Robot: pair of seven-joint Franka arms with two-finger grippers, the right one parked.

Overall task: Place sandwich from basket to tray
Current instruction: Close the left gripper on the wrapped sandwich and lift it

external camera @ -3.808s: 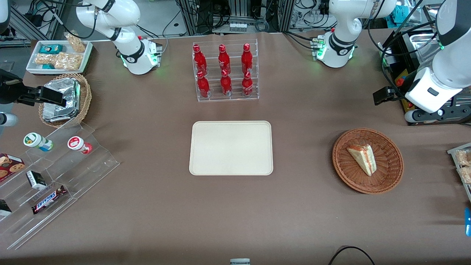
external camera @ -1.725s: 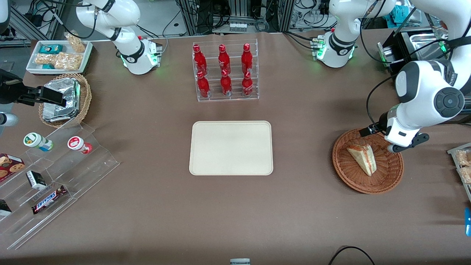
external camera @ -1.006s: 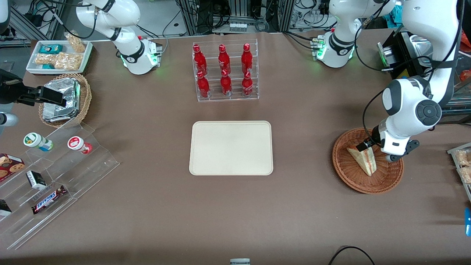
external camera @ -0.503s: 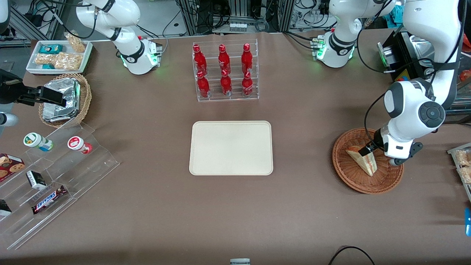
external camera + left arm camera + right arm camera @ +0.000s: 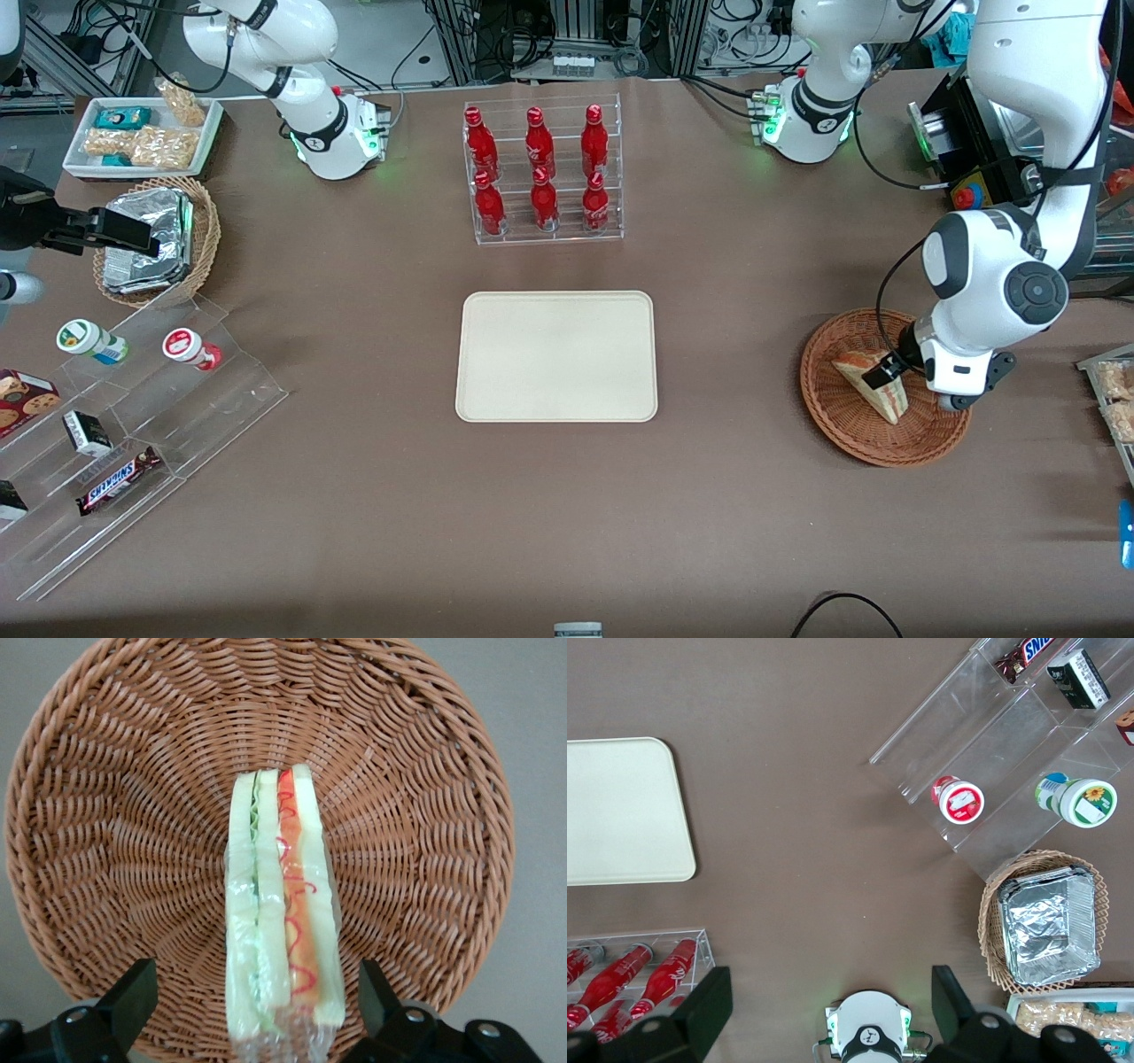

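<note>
While the left arm bends steeply down over the basket point(image 5: 886, 425), its pincer point(image 5: 895, 377) hangs above the sandwich with fingers point(image 5: 133, 997) spread wide, without touching it. The sandwich lies in the basket; the tray point(image 5: 556, 356) sits well apart at mid-desk.

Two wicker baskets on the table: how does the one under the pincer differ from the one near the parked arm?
The basket under the pincer is shallow and reddish-brown; the deeper basket, toward the parked arm's end, is lighter tan with taller walls. The basket holds one sandwich, standing on edge below the open fingers; the deeper basket holds foil packets. Both are round woven wicker.
</note>
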